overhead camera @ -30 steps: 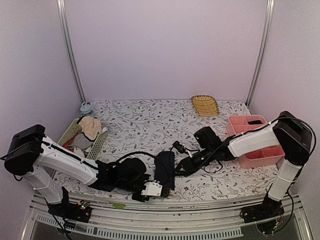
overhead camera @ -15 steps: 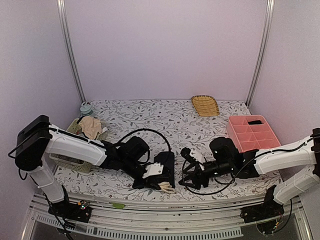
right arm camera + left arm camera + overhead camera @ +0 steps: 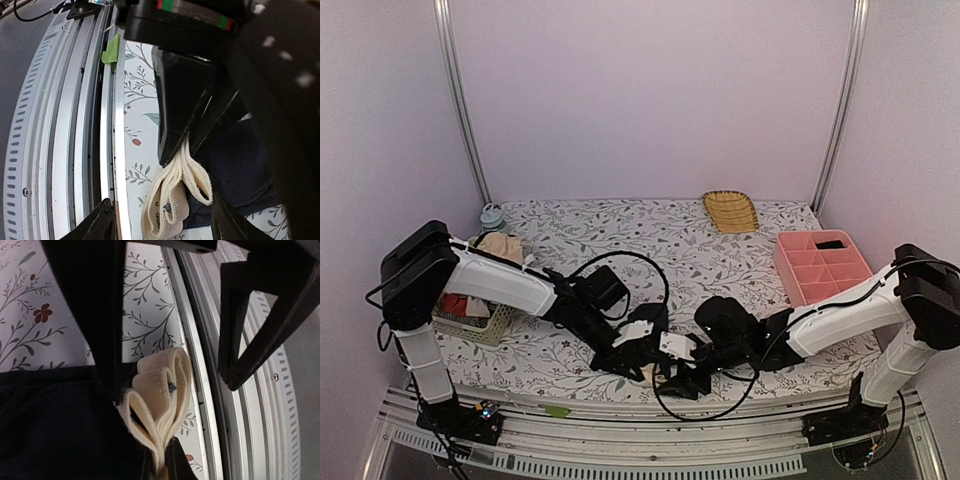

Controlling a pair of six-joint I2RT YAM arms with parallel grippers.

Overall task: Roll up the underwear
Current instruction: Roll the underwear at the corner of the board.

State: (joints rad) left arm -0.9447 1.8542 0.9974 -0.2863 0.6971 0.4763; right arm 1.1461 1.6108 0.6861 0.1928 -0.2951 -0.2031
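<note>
while my left gripper (image 3: 161, 466) pinches shut on the cream waistband (image 3: 162, 385), the right gripper (image 3: 162, 217) stands open around it.
the black underwear (image 3: 50, 425) lies at the near edge of the table (image 3: 620, 240), beside the metal rail (image 3: 75, 125); my right fingers (image 3: 102, 220) flank the folded band.

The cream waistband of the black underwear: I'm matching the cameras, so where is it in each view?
Top external: too small to make out; it is somewhere at low centre, where the arms meet.
Left wrist: the cream waistband is at lower centre.
Right wrist: bottom centre.
Shared landmark: the metal rail along the near edge.
</note>
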